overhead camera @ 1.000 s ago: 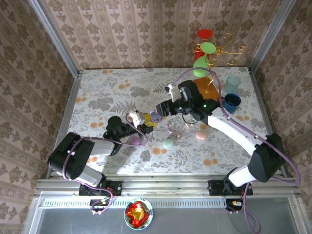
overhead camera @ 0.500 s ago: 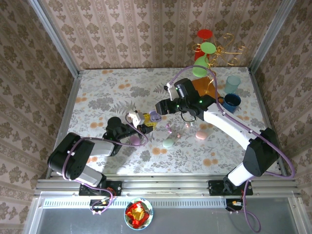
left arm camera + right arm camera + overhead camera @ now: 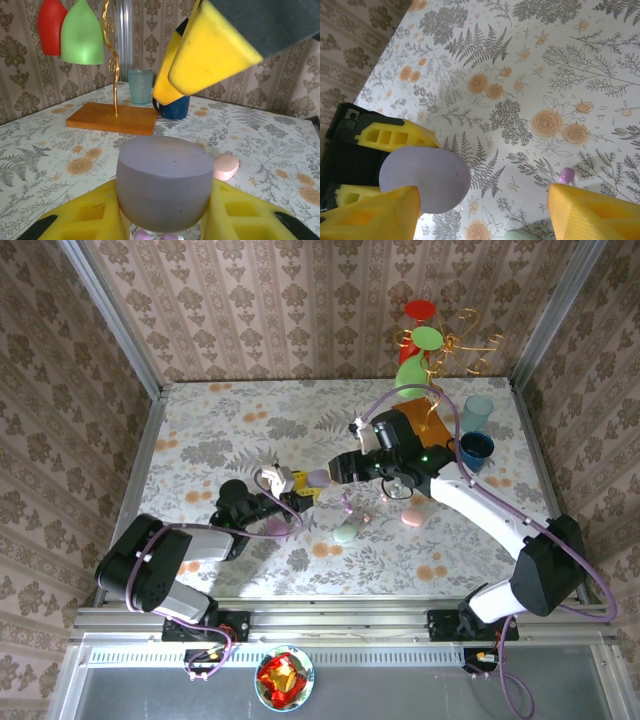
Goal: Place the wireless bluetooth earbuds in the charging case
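Yellow left fingers (image 3: 92, 216) are clamped on a round lilac case (image 3: 165, 190), one pad on each side. They hold it upright, well above the flowered counter (image 3: 45, 150). A faint seam runs round the case's middle.

Your right fingers (image 3: 592, 215) are spread wide with nothing between them. From the left wrist camera they hang above the case and apart from it. From the right wrist camera, one of them sits at the case's edge, but you cannot tell if it touches.

One tiny lilac-pink earbud (image 3: 566, 175) lies on the counter, outside the case and near the other right finger.

From overhead, a mint case (image 3: 346, 533) and a pink case (image 3: 411, 518) rest on the counter, near the held case. A lilac round piece (image 3: 277, 527) lies beside your left arm.

Further back stands a gold wire rack on an orange base (image 3: 112, 117), with a red cup (image 3: 51, 27) and a green cup (image 3: 82, 32) hanging from it. A pale teal tumbler (image 3: 140, 86) and a blue mug (image 3: 478, 448) stand near the rack.
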Controlling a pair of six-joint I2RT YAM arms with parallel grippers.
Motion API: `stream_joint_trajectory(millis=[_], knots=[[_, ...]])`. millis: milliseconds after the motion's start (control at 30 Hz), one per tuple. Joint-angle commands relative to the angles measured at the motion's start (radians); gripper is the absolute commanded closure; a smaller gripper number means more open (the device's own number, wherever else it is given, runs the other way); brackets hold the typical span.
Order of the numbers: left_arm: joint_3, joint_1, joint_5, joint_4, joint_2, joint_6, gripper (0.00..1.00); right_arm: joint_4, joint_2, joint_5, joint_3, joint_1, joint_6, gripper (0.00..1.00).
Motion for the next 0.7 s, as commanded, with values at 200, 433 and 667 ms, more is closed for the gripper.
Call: stream_joint_trajectory(millis=[200, 433, 667], knots=[[0.052, 0.004, -0.063, 0.06, -0.054, -0.087, 0.91, 0.244, 0.007, -0.342, -0.076, -0.072, 0.458, 0.27], [0.093, 0.002, -0.095, 0.061, -0.059, -0.116, 0.91, 0.582, 0.072, -0.493, -0.165, -0.072, 0.745, 0.31], [0.111, -0.005, -0.116, 0.062, -0.052, -0.12, 0.91, 0.841, 0.133, -0.55, -0.213, -0.073, 0.948, 0.38]])
